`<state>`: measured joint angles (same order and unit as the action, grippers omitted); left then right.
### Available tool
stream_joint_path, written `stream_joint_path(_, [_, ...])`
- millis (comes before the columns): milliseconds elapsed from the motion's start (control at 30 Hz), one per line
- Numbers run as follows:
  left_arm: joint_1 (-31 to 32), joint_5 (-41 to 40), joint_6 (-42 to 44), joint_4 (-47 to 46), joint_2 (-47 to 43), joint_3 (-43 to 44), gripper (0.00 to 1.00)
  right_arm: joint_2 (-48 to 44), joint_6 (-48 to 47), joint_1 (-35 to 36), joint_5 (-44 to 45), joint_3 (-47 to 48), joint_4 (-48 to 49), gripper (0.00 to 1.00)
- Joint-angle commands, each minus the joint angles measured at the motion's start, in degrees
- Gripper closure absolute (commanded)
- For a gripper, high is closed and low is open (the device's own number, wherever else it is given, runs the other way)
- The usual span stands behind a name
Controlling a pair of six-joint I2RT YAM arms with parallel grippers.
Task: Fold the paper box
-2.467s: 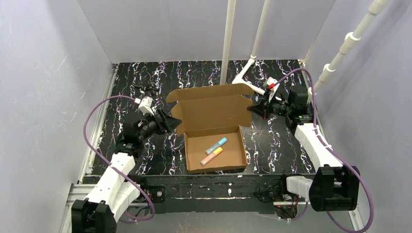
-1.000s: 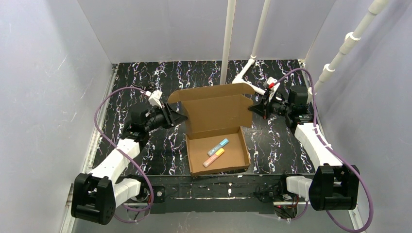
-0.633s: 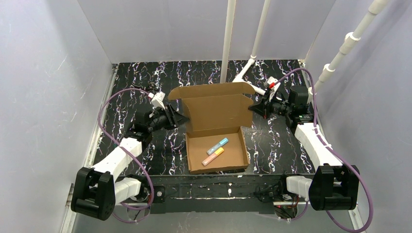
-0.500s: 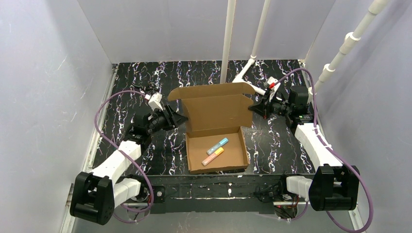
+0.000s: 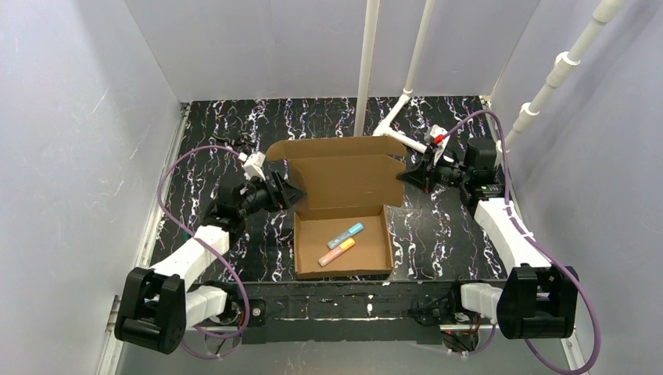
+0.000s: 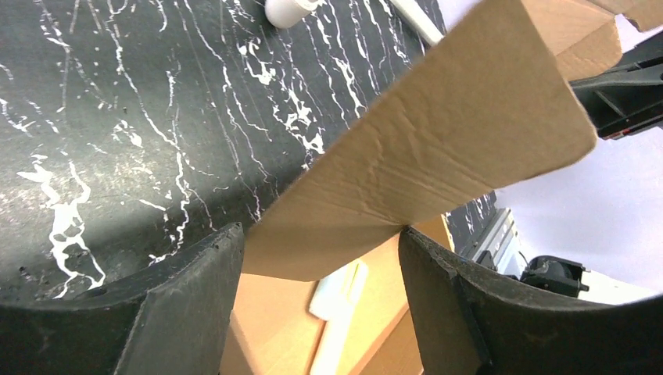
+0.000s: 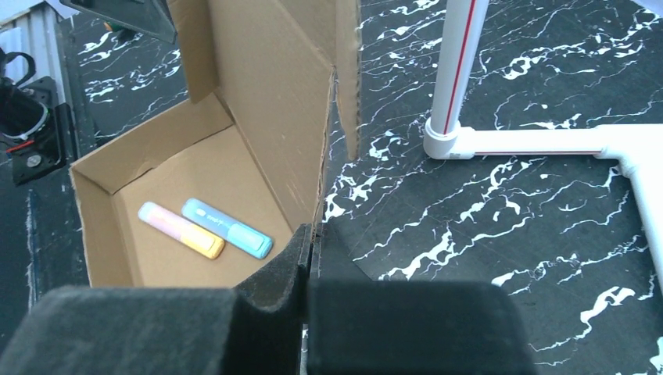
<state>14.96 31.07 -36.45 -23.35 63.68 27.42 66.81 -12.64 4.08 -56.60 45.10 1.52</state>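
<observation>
Top view first: the paper box sits in the middle of the bench, with its tray's front wall close to the near edge and the lid standing up along the tray's far side. A blue highlighter and an orange-pink highlighter lie side by side on the tray floor. The left gripper is up against the lid's left side flap, and the right gripper is at the lid's right edge. A white PVC pipe rises near the far edge, behind the lid. From the left wrist, the left gripper is spread wide, with the box's side flap running between the two fingers; can't tell if either pad actually touches it. The black marbled bench top shows behind. From the right wrist, the right gripper has its fingers pressed together on the bottom of the lid's right edge, so it looks clamped onto the cardboard. Both highlighters, blue and orange-pink, are in the tray, side by side with a narrow gap between them, and the pipe stands off to the side.
</observation>
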Motion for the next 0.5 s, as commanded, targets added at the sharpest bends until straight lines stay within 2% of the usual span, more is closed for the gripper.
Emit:
stream_joint_path(0, [-0.11,4.01,1.05,-7.38,0.17,0.90,0.30,0.63,1.39,0.05,-5.13,0.85,2.31,0.99])
stream_joint_path(200, [-0.11,2.51,-0.64,-15.86,-0.52,-2.60,0.31,2.57,3.70,0.05,-6.40,1.55,3.58,0.99])
stream_joint_path(467, [-2.67,-4.33,1.51,-15.87,-8.29,-7.30,0.30,2.83,-0.47,-1.04,-1.06,4.70,-1.40,0.99])
